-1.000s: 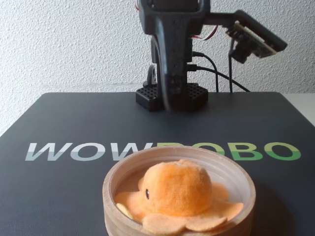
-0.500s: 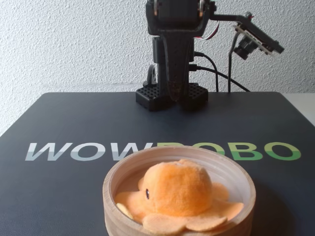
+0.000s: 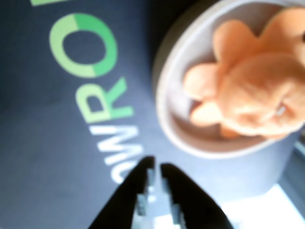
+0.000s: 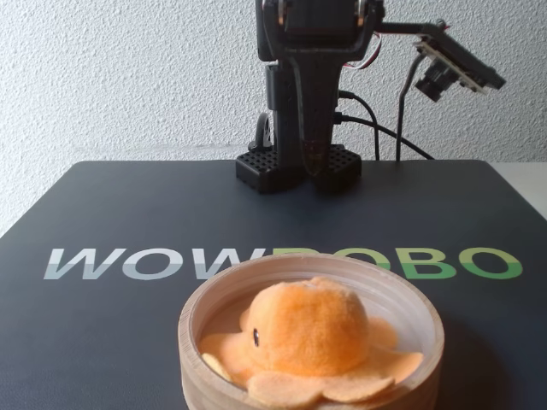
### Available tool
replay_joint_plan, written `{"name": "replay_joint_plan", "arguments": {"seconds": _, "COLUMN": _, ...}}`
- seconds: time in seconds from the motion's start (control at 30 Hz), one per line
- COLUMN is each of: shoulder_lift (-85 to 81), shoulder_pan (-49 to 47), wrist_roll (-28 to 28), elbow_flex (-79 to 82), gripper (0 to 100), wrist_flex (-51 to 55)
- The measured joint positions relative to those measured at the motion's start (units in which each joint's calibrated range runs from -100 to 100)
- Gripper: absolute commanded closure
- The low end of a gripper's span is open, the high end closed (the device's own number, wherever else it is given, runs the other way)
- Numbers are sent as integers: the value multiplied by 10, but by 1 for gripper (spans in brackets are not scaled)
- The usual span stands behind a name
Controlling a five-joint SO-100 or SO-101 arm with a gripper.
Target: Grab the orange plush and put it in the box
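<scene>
The orange plush lies inside the box, a round light-wood tray at the front of the dark mat. Its domed head is up and its pale tentacles are spread on the tray bottom. In the wrist view the plush fills the tray at the upper right, blurred. My gripper is at the bottom edge of that view, its black fingers together with only a thin slit between them, holding nothing, well away from the tray. In the fixed view the gripper hangs tip-down at the back by the arm's base.
The dark mat carries a large "WOWROBO" print. The arm's black base stands at the mat's far edge with cables running to the right. A white textured wall is behind.
</scene>
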Motion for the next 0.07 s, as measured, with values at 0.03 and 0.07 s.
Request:
{"name": "replay_joint_plan", "arguments": {"seconds": 0.03, "shoulder_lift": 0, "shoulder_pan": 0, "wrist_roll": 0, "elbow_flex": 0, "gripper": 99, "wrist_flex": -2}}
{"name": "replay_joint_plan", "arguments": {"seconds": 0.07, "shoulder_lift": 0, "shoulder_pan": 0, "wrist_roll": 0, "elbow_flex": 0, "gripper": 99, "wrist_flex": -2}}
